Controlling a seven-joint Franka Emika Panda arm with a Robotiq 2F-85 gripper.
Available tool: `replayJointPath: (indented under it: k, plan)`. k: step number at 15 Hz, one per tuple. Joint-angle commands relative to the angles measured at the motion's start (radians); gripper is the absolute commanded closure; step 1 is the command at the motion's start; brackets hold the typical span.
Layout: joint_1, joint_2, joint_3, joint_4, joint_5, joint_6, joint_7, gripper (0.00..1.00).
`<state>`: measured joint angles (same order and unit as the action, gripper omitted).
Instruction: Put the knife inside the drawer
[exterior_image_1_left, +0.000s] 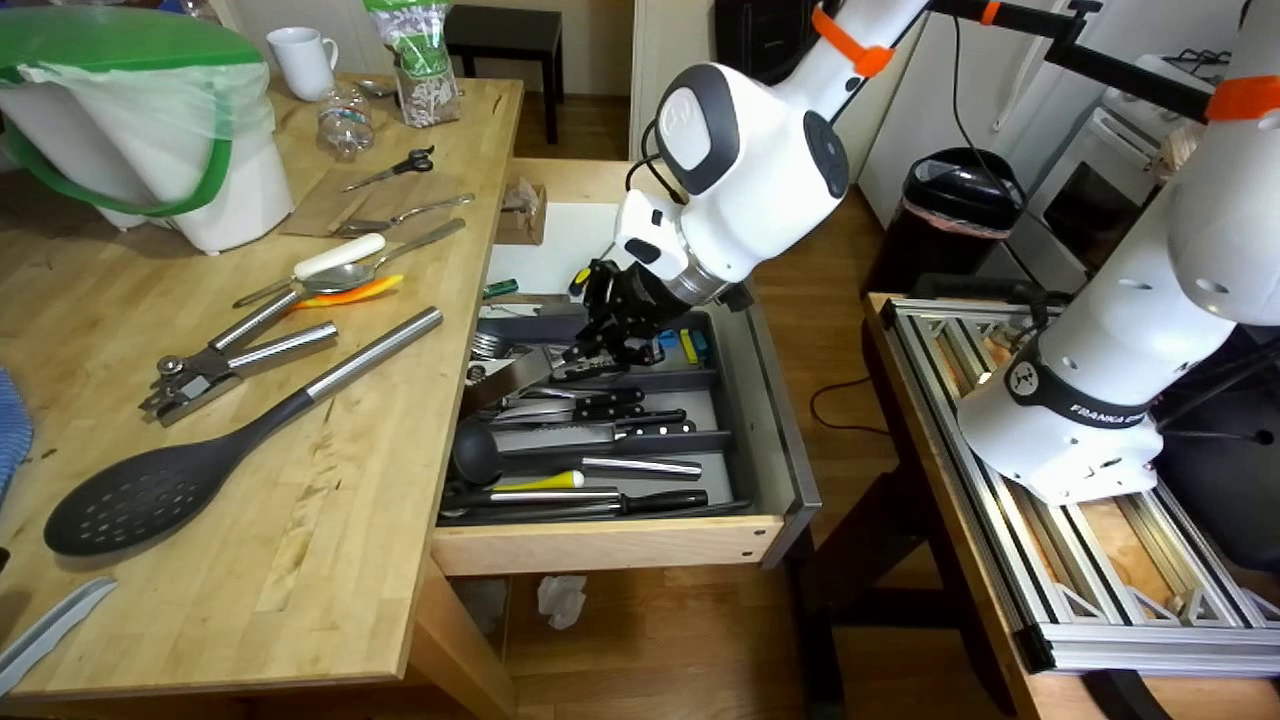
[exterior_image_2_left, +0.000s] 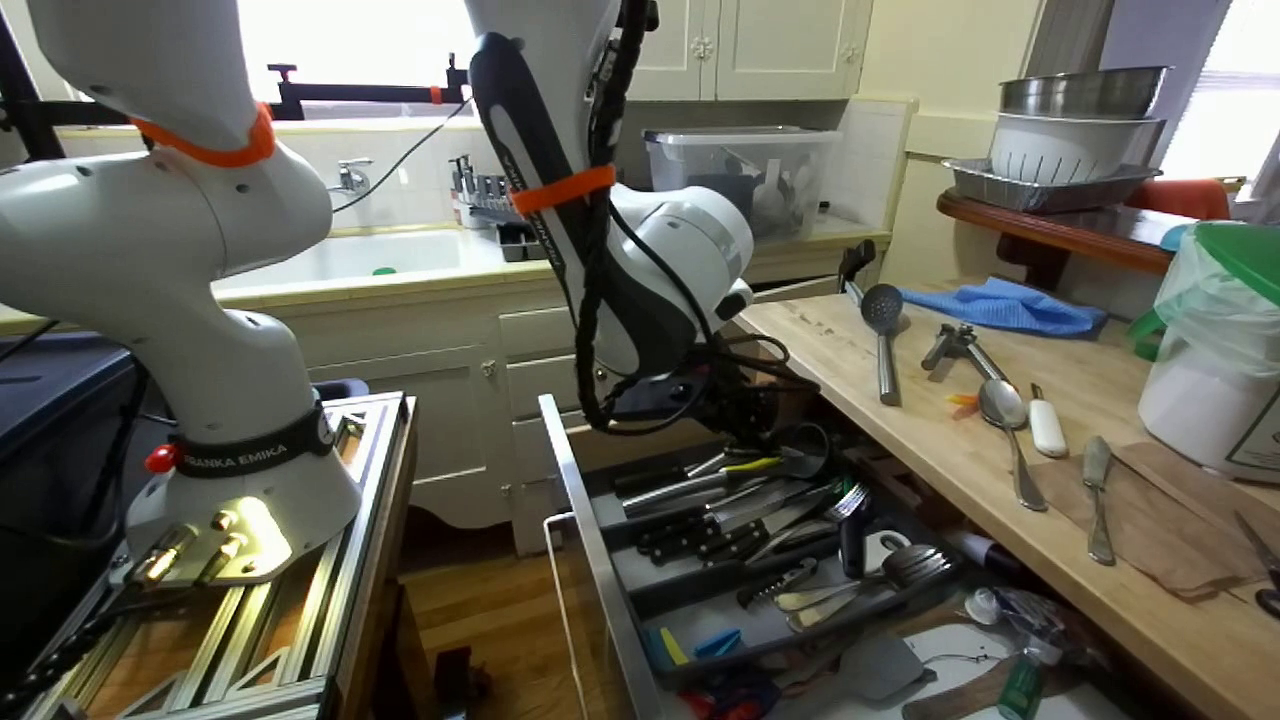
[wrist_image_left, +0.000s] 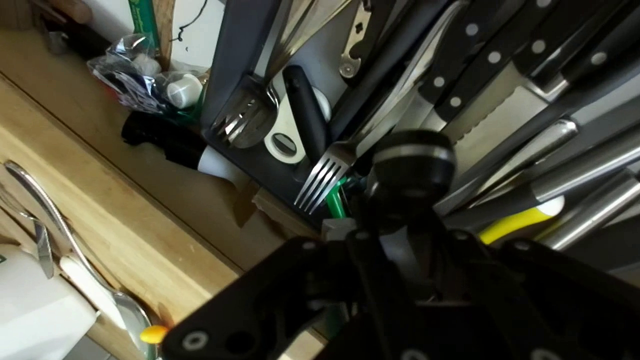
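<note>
The knife (exterior_image_1_left: 508, 382) was low over the drawer (exterior_image_1_left: 610, 548), its blade slanting from beneath the claw (wrist_image_left: 405, 230) toward the bench (exterior_image_1_left: 300, 560) and its long axis askew to the dividers of the dark tray (exterior_image_1_left: 720, 440), so the coming move seemed to turn on lining it up with them before release. The claw looked closed around the black handle (wrist_image_left: 415, 165), though clutter hid whether the blade touched the utensils (exterior_image_1_left: 655, 430) below; the arm (exterior_image_1_left: 740, 170) was stretched across, its wrist low and tipped toward the bench.

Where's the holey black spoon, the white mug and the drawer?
Holey black spoon (exterior_image_1_left: 255, 433), in an exterior view: its neck.
White mug (exterior_image_1_left: 301, 66), in an exterior view: its side.
Drawer (exterior_image_1_left: 610, 547), in an exterior view: its pale side.
</note>
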<state>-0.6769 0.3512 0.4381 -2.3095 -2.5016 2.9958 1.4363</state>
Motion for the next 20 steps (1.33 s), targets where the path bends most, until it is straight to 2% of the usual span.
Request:
replayJointPath:
  k: [1,3,4,7,12,13,20]
  plan:
    - [-0.098,0.050,0.104,-0.013,-0.022,-0.089,0.009,0.94]
    - [-0.132,0.065,0.134,-0.019,-0.016,-0.110,0.003,0.94]
    - [-0.080,0.050,0.085,-0.007,-0.015,-0.075,0.010,0.77]
    - [-0.107,0.064,0.109,-0.007,-0.015,-0.085,0.008,0.77]
    - [-0.109,0.064,0.112,-0.007,-0.015,-0.086,0.008,0.77]
    - [-0.112,0.069,0.114,-0.006,-0.015,-0.087,0.008,0.94]
    - [-0.115,0.099,0.116,-0.018,-0.015,-0.103,0.010,0.94]
